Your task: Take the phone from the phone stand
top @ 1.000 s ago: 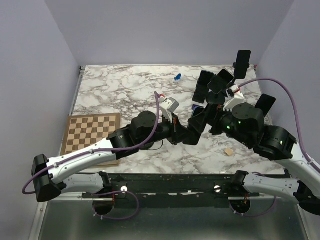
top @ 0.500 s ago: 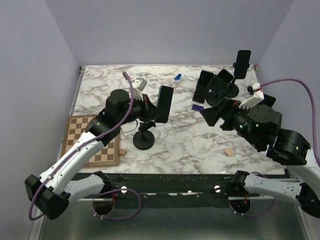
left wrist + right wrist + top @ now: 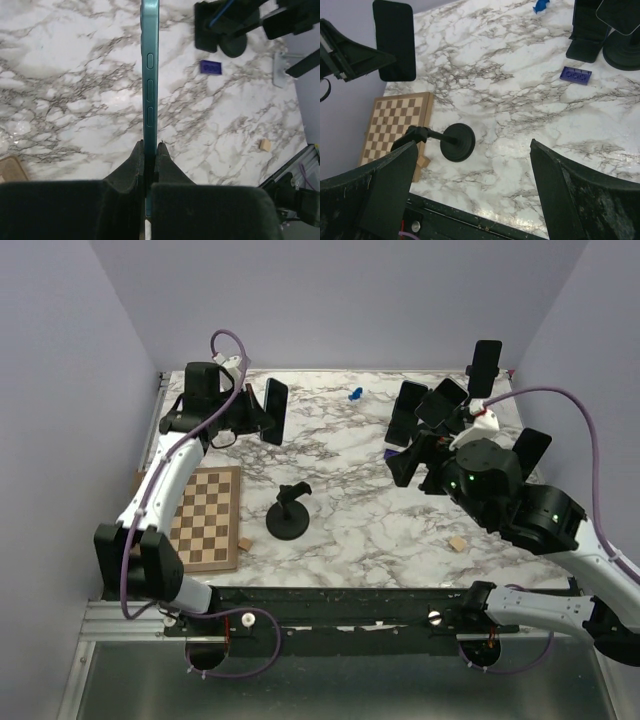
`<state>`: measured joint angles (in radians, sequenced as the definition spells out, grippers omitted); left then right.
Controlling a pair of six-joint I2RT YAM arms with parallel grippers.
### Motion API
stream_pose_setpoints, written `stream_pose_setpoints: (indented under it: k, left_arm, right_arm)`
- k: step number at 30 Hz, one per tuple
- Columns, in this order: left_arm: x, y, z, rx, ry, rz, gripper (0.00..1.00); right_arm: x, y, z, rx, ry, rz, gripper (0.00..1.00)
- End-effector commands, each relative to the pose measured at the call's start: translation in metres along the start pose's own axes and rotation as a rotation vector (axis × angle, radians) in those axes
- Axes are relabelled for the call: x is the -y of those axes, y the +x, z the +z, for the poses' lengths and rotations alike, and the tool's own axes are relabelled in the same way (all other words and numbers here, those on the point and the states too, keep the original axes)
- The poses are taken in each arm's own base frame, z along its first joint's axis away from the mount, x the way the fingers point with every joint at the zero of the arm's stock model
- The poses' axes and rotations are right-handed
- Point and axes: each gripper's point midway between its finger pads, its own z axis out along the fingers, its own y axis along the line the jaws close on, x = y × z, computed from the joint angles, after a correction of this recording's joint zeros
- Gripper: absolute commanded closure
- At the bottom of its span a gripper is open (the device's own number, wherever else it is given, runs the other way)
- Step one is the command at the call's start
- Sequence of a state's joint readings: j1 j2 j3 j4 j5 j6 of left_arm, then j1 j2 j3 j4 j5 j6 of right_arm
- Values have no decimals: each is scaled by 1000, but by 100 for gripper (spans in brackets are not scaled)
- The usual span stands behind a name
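My left gripper [image 3: 255, 413] is shut on a phone [image 3: 274, 411] and holds it upright in the air over the table's far left. In the left wrist view the phone [image 3: 150, 75] shows edge-on, teal, clamped between the fingers [image 3: 134, 162]. In the right wrist view the phone [image 3: 395, 40] shows as a black slab at the upper left. The black phone stand [image 3: 288, 512] stands empty on the marble near the front middle, also in the right wrist view [image 3: 451, 141]. My right gripper [image 3: 408, 462] is open and empty above the table's right side.
A chessboard [image 3: 196, 512] lies at the left with a small wooden block [image 3: 244, 543] by its corner. Several other phones on stands [image 3: 440, 405] crowd the far right. A blue brick [image 3: 576, 75], a blue piece [image 3: 354, 394] and a tan block [image 3: 457, 544] lie on the marble.
My left gripper has carried the phone slightly down and to the far left, away from the stand. My right gripper has shifted slightly left and stays open.
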<state>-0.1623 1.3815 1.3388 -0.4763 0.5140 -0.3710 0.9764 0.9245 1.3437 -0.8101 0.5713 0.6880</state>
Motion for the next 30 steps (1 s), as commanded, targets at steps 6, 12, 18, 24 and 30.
stream_pose_setpoints:
  k: [6, 12, 18, 24, 30]
  left_arm:
    - [-93, 4, 57, -148, -90, -72, 100]
    - [-158, 20, 65, -238, -158, -164, 100]
    - [-181, 28, 82, -251, -170, -242, 100]
    - [-218, 32, 79, -266, -324, -260, 100]
    - [-233, 49, 83, -363, -351, -283, 100]
  right_arm:
    - [-1, 22, 11, -95, 32, -61, 0]
    - [12, 35, 14, -112, 72, -89, 0]
    - [9, 49, 23, -137, 54, -105, 0]
    - [4, 57, 30, -157, 41, -115, 0]
    - [8, 60, 30, -159, 51, -114, 0]
